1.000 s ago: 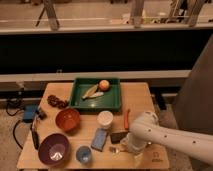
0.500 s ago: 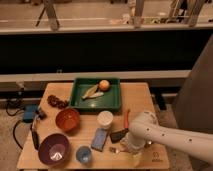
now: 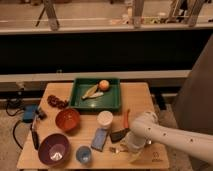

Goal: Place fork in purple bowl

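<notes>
Bench (image 3: 142,97) fills the lower half of the frame, with nothing on it displaced over the last second. White arm (image 3: 170,136) enters from the lower right and bends down at lower centre-right; against the two earlier looks its pose is slightly lower. Green tray (image 3: 113,98) at upper centre of the bench, not involved. Purple bowl (image 3: 46,142) at lower left, inside bare, well apart from the arm. Orange-red bowl (image 3: 67,120) just above and to the right of it. White cup (image 3: 105,119) at centre. Blue packet (image 3: 100,139) below the cup, blue cup (image 3: 83,154) to its lower left, between the arm and the purple bowl. Black block (image 3: 119,134) just left of the wrist. Hand (image 3: 129,145) points down at the bench under the wrist, mostly hidden by it; cannot tell whether it is open or closed on anything. Fork (image 3: 115,149) shows as a small bright glint on the bench just left of the hand, below the block, same spot as before. Reading: the hand is lowering for the grasp, whether or not it is closing yet, the fork is not lifted, and the carry leftward past the blue cup to the purple bowl is all yet to do.
</notes>
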{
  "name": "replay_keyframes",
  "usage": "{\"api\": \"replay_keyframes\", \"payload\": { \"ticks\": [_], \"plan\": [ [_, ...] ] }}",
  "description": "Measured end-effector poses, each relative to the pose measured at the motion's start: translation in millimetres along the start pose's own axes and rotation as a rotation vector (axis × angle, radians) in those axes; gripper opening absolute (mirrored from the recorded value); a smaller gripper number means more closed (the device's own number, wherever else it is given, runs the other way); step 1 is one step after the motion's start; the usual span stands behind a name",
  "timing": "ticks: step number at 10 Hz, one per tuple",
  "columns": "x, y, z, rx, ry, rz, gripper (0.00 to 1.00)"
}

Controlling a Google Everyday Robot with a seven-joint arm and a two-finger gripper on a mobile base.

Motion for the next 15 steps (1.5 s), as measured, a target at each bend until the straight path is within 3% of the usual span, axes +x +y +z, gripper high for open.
{"api": "replay_keyframes", "payload": {
  "ticks": [1,3,8,12,15],
  "plan": [
    [-0.2,-2.3,-2.5,0.002,0.004,-0.005,0.13],
    [1.5,2.2,-2.4,-0.006,0.005,0.0,0.0],
    [0.5,-0.3,0.0,-0.015,-0.011,0.005,0.05],
    [0.6,-1.9,-2.5,-0.011,-0.007,0.002,0.0],
    [-5.2,-4.9,-34.2,0.013,0.003,0.017,0.0]
  ]
}}
